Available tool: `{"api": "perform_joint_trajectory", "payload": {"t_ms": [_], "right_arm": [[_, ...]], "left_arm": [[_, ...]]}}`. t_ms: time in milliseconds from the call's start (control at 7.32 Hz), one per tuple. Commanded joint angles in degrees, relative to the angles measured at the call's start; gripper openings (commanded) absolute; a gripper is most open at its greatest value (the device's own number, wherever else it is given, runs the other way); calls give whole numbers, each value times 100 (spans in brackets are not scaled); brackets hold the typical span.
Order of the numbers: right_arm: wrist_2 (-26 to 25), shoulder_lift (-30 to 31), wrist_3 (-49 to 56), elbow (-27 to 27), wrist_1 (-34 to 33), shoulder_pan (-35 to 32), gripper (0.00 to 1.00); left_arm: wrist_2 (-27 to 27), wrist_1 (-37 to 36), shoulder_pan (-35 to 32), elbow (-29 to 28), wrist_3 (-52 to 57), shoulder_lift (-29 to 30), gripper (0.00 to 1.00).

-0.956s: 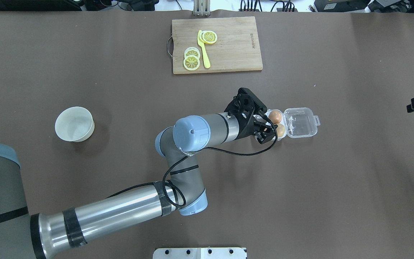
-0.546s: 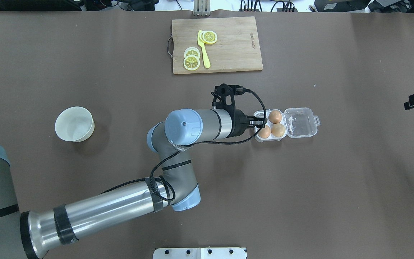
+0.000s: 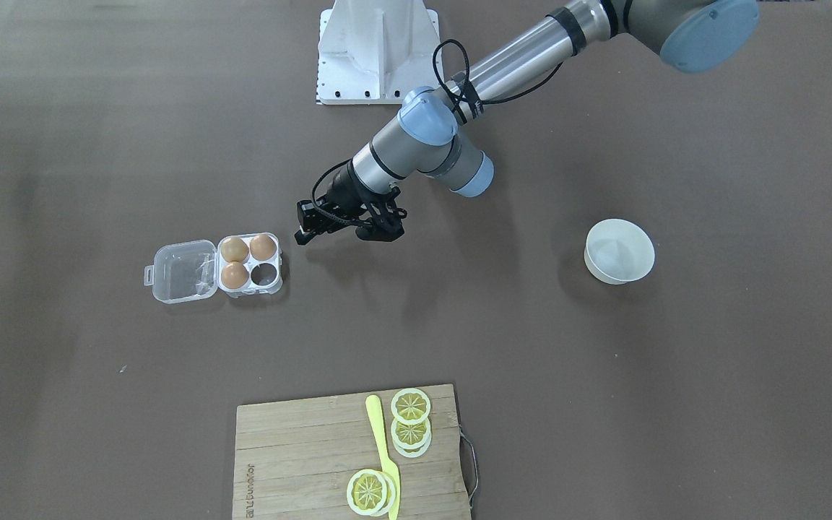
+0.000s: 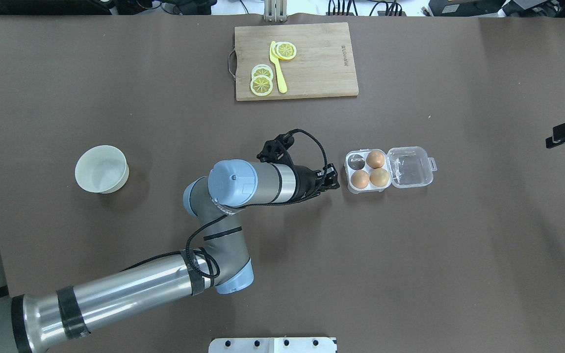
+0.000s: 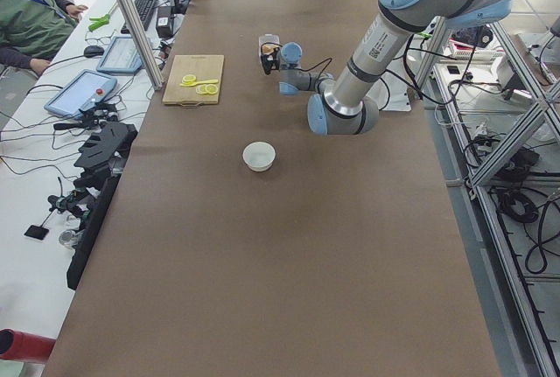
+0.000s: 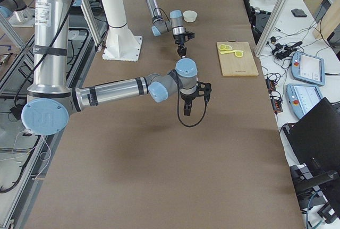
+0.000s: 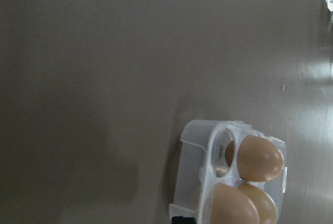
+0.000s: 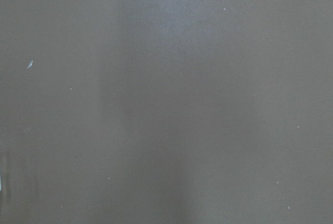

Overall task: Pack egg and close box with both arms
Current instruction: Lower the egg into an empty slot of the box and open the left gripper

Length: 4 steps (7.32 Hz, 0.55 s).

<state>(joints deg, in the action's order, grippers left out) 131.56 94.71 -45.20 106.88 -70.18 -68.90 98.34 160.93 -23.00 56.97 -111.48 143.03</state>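
Observation:
The clear box [image 4: 351, 172] lies with its lid [image 4: 411, 166] folded open to the right. Three eggs sit in its cups. The egg [image 4: 360, 179] is in the near-left cup, and the far-left cup [image 4: 356, 159] is empty. In the front-facing view the egg [image 3: 263, 247] is in the box [image 3: 276, 283] nearest the arm. My left gripper [image 4: 332, 178] hovers just left of the box, shut and holding nothing. The left wrist view looks down on the box [image 7: 195, 182]. Only part of my right gripper [image 4: 564, 135] shows at the right edge, and its jaws are unclear.
A white bowl [image 4: 101, 168] stands at the left. A wooden cutting board [image 4: 321, 63] with lemon slices [image 4: 262, 81] and a yellow knife [image 4: 278, 73] lies at the far edge. The white robot base [image 4: 272, 344] is at the near edge.
My left gripper has let go of the egg in the near-left cup and pulled back to the left, clear of the box. My right gripper has edged in from the right.

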Motion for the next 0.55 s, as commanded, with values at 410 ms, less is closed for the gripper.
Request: {"api": "perform_joint_trajectory", "payload": {"t_ms": [410], "right_arm": [[203, -129, -340, 95, 13, 0, 100]], "left_arm": [[-518, -18, -20, -537, -541, 375, 0]]}}
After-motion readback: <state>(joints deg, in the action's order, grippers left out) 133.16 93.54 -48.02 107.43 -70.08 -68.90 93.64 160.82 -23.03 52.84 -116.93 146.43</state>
